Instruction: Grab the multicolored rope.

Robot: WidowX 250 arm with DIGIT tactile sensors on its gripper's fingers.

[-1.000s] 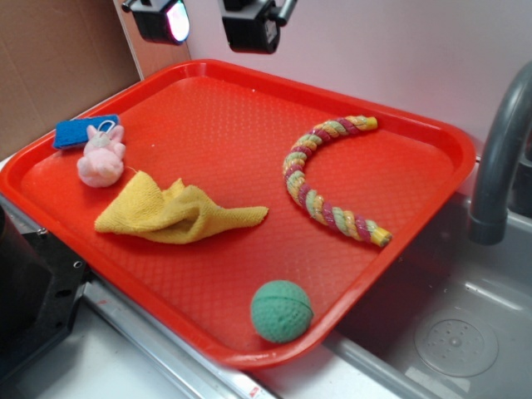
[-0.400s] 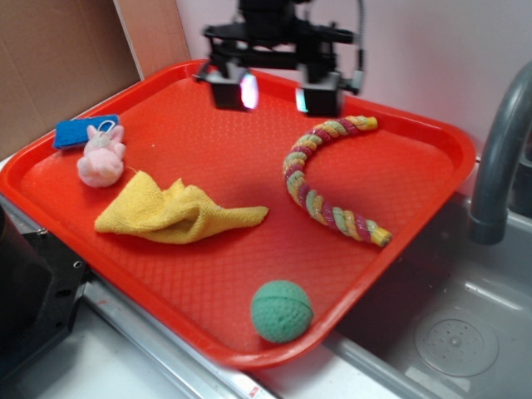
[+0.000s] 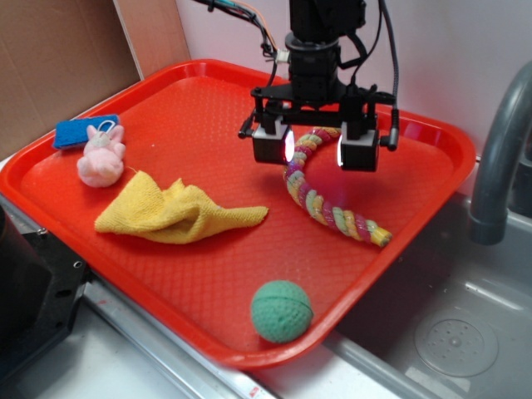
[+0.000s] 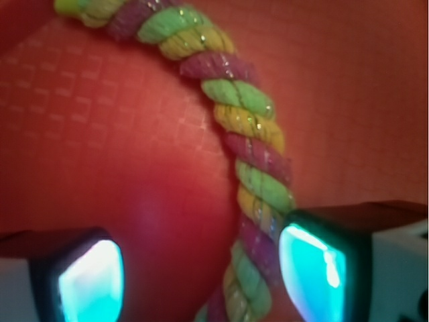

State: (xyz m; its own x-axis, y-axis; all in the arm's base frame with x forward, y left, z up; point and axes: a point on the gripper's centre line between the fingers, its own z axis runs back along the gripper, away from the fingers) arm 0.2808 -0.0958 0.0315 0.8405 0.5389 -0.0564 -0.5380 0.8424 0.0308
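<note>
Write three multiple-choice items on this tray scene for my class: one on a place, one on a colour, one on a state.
1. Where does the green ball lie on the red tray?
A. near edge
B. far corner
C. on the yellow cloth

2. What colour is the plush toy?
A. blue
B. pink
C. green

3. How does the hand stand?
A. shut on the ball
B. open, straddling the multicolored rope
C. shut on the cloth

Key: 1 A, the ball sits by the front rim; 2 B, its body is pink; 3 B, rope runs between the fingers.

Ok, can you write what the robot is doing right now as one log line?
step: reach for rope | claw: open, low over the multicolored rope, straddling its upper curve | rope: flat on red tray, not gripped
</note>
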